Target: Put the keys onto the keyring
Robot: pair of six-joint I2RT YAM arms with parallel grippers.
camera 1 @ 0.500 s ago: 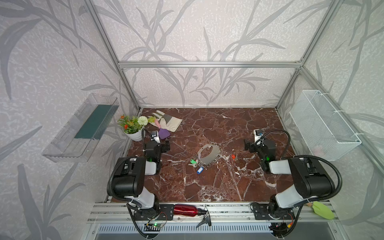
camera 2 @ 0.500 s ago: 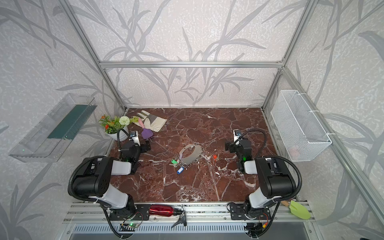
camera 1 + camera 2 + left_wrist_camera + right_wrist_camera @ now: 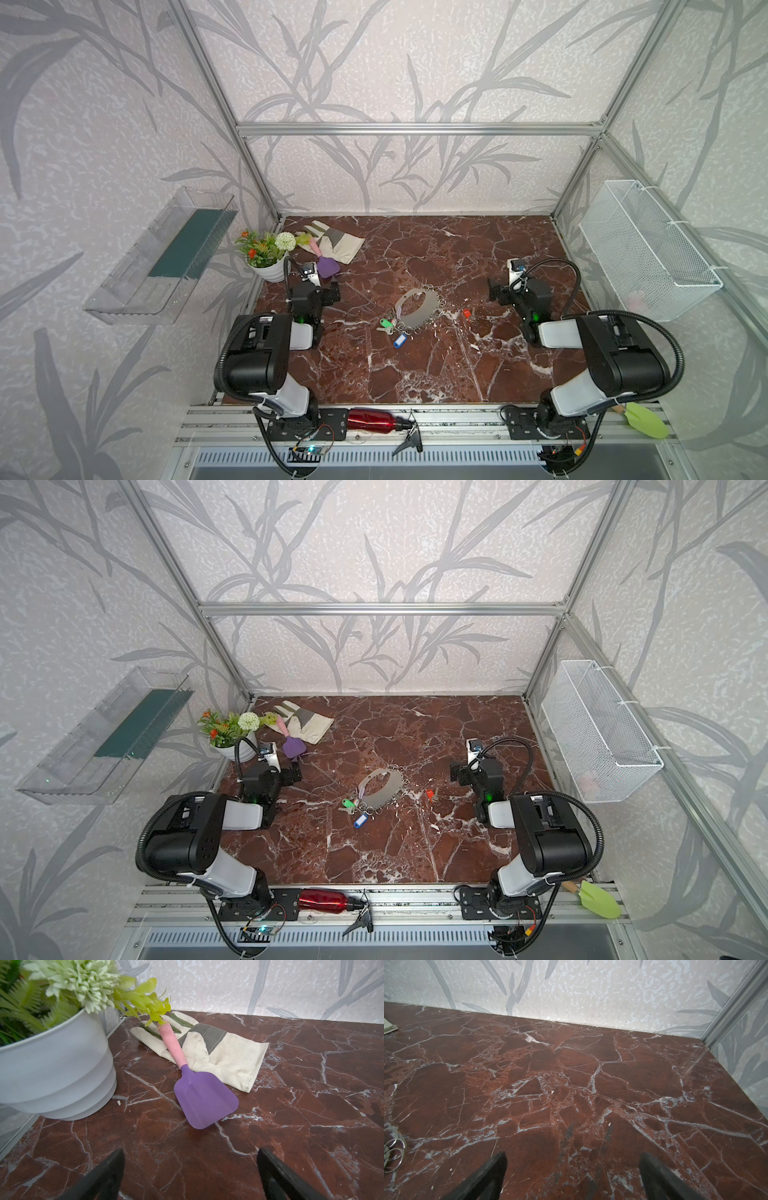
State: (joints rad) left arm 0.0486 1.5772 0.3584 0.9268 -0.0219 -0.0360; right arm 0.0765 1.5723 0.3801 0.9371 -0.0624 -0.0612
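Observation:
The grey crescent keyring [image 3: 417,307] [image 3: 382,787] lies flat mid-table, its curved edge lined with small split rings [image 3: 394,1147]. Keys with a green tag [image 3: 386,322] [image 3: 348,802] and a blue tag [image 3: 400,341] [image 3: 360,821] lie bunched at its near-left end. A red-orange key [image 3: 466,313] [image 3: 429,794] lies alone to its right. My left gripper [image 3: 328,291] [image 3: 291,773] [image 3: 190,1153] hovers open at the table's left, well apart from the keys. My right gripper [image 3: 496,293] [image 3: 457,775] [image 3: 572,1156] is open at the right, past the red-orange key, over bare marble.
A white flower pot [image 3: 268,270] [image 3: 56,1068], a purple trowel [image 3: 328,268] [image 3: 204,1097] and a cloth glove [image 3: 336,245] [image 3: 224,1053] sit just ahead of the left gripper. A wire basket [image 3: 648,249] hangs right, a clear shelf [image 3: 162,257] left. A red bottle [image 3: 372,419] lies on the front rail.

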